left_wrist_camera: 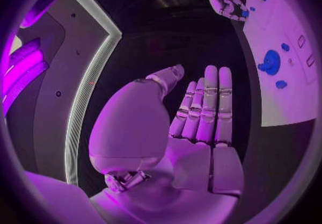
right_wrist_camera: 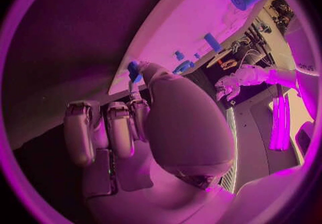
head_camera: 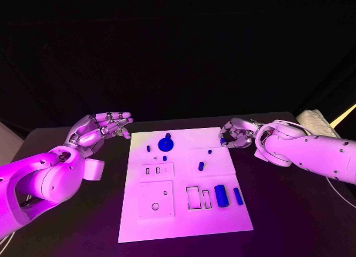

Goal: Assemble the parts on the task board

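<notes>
Head view shows us the black table [head_camera: 301, 214] with the white task board [head_camera: 181, 217] in the middle. Our left hand [head_camera: 97, 131] floats just left of the board's far corner, with its fingers straight and close together and nothing in it. Our right hand [head_camera: 238, 134] sits at the board's far right corner, with its fingers curled in. We see a small blue part [right_wrist_camera: 133, 69] at its fingertips, pinched between the thumb and a finger, we think.

On the board, a round blue part [head_camera: 165, 143] lies at the far side. A fat blue cylinder [head_camera: 221, 194] and a thin blue bar [head_camera: 238, 196] lie at the near right. A small blue peg [head_camera: 201, 166] lies in the middle.

We think we are at the step of picking up a small part. Next we need to carry it to the spot where it fits and push it in straight.
</notes>
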